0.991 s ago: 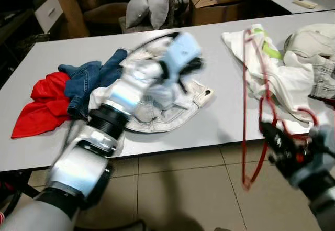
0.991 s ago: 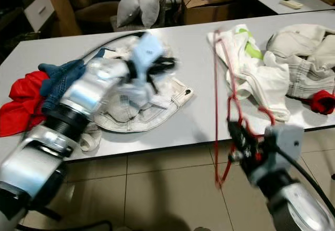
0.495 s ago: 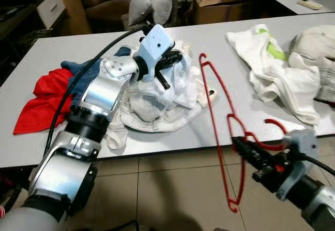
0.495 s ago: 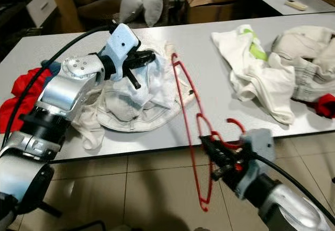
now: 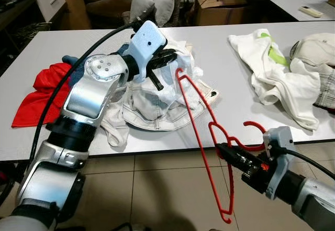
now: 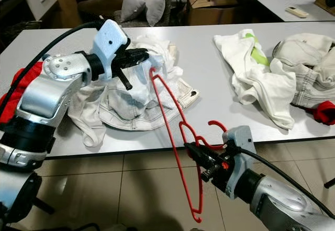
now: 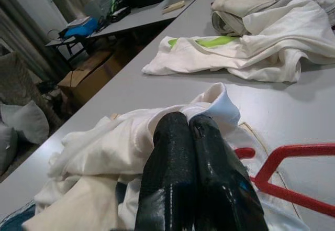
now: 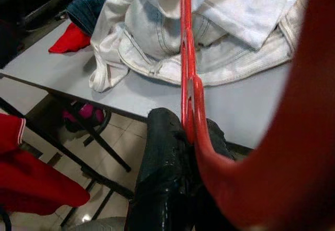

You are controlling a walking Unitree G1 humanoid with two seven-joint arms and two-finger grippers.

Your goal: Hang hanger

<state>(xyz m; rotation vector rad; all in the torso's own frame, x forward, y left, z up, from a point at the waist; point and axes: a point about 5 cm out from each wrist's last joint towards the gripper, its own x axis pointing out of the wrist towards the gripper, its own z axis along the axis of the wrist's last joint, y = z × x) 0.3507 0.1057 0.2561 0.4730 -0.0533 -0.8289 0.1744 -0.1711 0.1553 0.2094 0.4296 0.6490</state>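
A red wire hanger (image 5: 196,131) slants from the floor side up over the table's front edge. My right gripper (image 5: 225,150) is shut on it just below its hook, in front of the table. The hanger's upper corner reaches the white garment (image 5: 180,71). My left gripper (image 5: 171,56) is shut on a fold of that garment and holds it up above the clothes pile. In the left wrist view the black fingers (image 7: 172,168) pinch the white cloth (image 7: 131,136), with the hanger (image 7: 293,152) close beside them. The right wrist view has the fingers (image 8: 167,157) clamped on the red wire (image 8: 186,74).
The grey table (image 5: 230,110) carries pale jeans (image 5: 152,105) under the garment, a red cloth (image 5: 36,92) and blue jeans (image 5: 73,63) at the left, and a white shirt (image 5: 272,68) with more clothes at the right. A tiled floor lies in front; cushions and a box stand behind.
My right gripper has carried the hanger leftward, so its upper end now meets the white garment. My left gripper has lifted the garment a little. The camera has also shifted.
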